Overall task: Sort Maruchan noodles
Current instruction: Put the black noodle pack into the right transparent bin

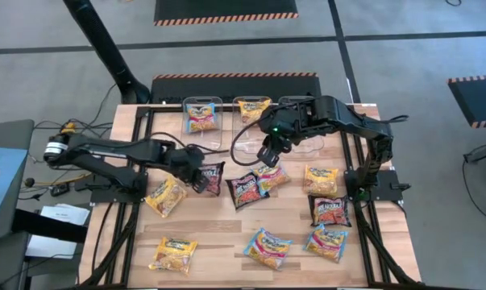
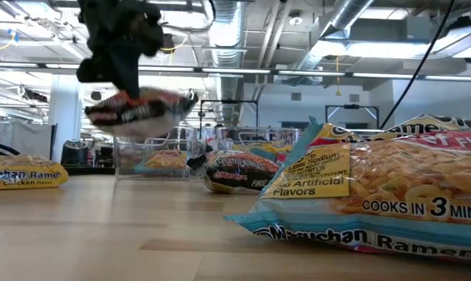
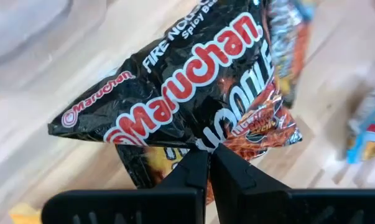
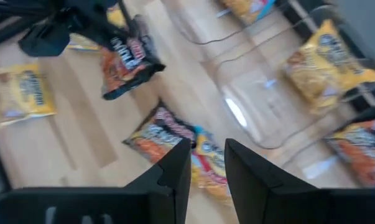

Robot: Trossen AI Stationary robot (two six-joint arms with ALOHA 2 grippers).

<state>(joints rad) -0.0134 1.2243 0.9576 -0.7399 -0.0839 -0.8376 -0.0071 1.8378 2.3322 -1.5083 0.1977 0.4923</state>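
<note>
A wooden desk (image 1: 226,234) carries three clear plastic bins (image 1: 201,113) in a row along its far edge. A black metal frame (image 1: 363,234) borders the desk. Grey floor surrounds it, with striped black mats (image 1: 225,10) beyond the far side.

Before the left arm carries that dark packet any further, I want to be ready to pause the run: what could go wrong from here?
1. The left gripper pinches the dark packet only at one edge, so it hangs crumpled and tilted; it might slip out mid-carry.
2. The right gripper hangs open above packets near the clear bins, close to the left arm's likely path; the arms could crowd each other.
3. The hanging packet could brush the second dark packet lying just beside it.
</note>
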